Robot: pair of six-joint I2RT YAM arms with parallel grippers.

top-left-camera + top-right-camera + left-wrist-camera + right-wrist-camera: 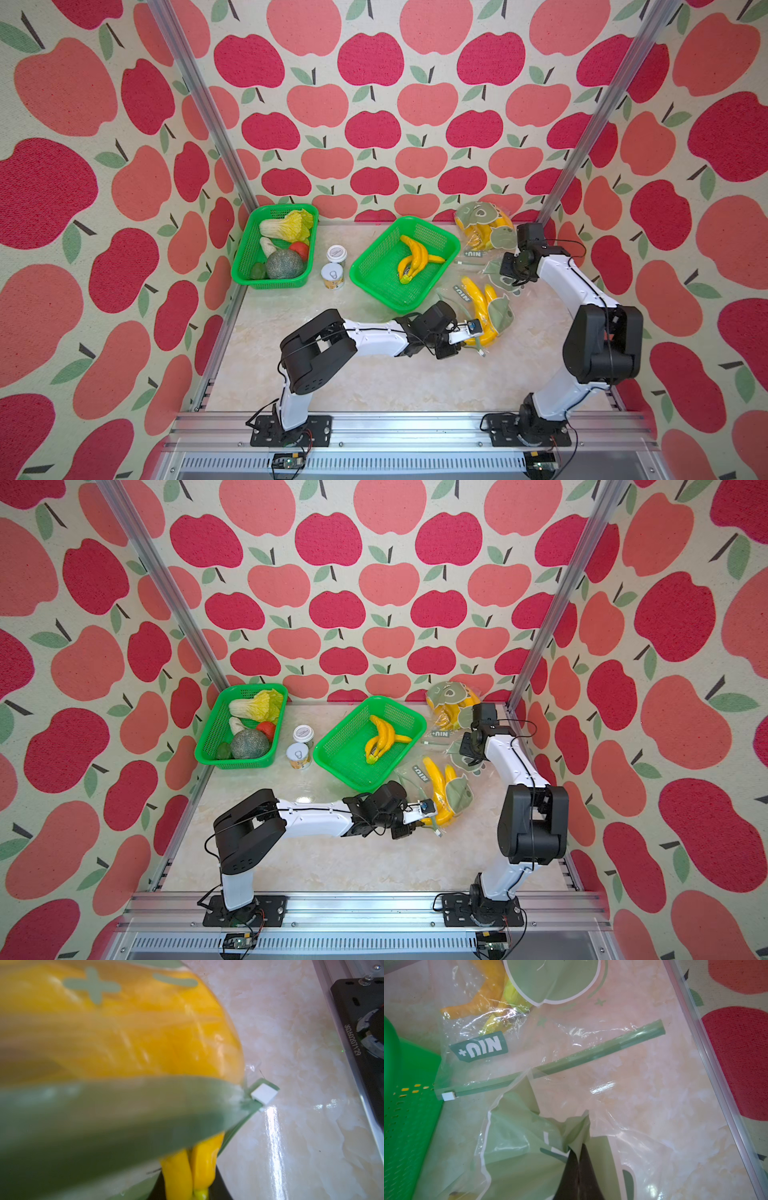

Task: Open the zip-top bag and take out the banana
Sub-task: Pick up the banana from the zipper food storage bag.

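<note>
Two-handed: pinching banana by its stem in left claw, clamping far end of zip-top bag, lengthwise opposite, in right claw.

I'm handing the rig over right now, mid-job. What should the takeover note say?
Left gripper: shut on the banana at its stem end, which appears to poke out of the zip-top bag mouth.
Right gripper: shut on that bag's opposite end, film pinched.
Done: bag looks open, banana partly out.
Left: draw the banana fully clear.
A second bag of bananas lies behind.
</note>
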